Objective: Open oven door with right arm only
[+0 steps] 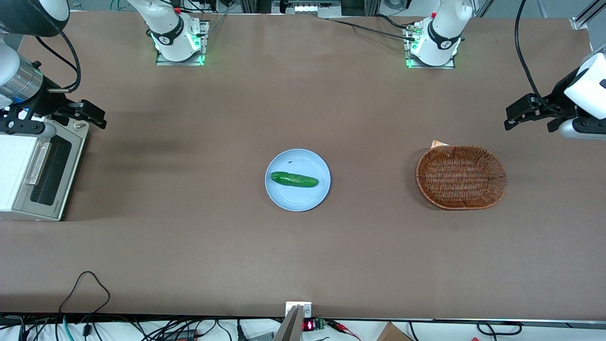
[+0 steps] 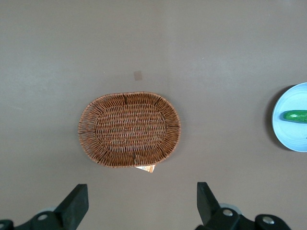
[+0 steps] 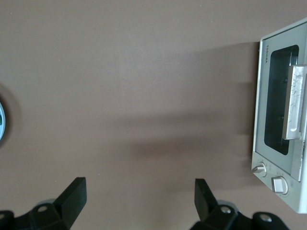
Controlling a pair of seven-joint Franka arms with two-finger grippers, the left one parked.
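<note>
The white-cream oven [image 1: 21, 175] stands at the working arm's end of the table. Its door [image 1: 47, 173] is closed, with dark glass and a pale bar handle [image 1: 39, 163]. In the right wrist view the oven door [image 3: 278, 122], its handle [image 3: 295, 103] and two knobs [image 3: 259, 168] show. The right arm [image 1: 19, 80] hangs above the oven's end that is farther from the front camera. My gripper [image 1: 92, 115] is open and empty, high above the table, just off the oven's knob corner. Its fingers [image 3: 74, 191] are spread wide over bare table.
A blue plate [image 1: 284, 194] with a green cucumber [image 1: 294, 179] lies mid-table. A brown wicker basket [image 1: 460, 177] lies toward the parked arm's end, also in the left wrist view [image 2: 129, 129]. Cables run along the table's near edge.
</note>
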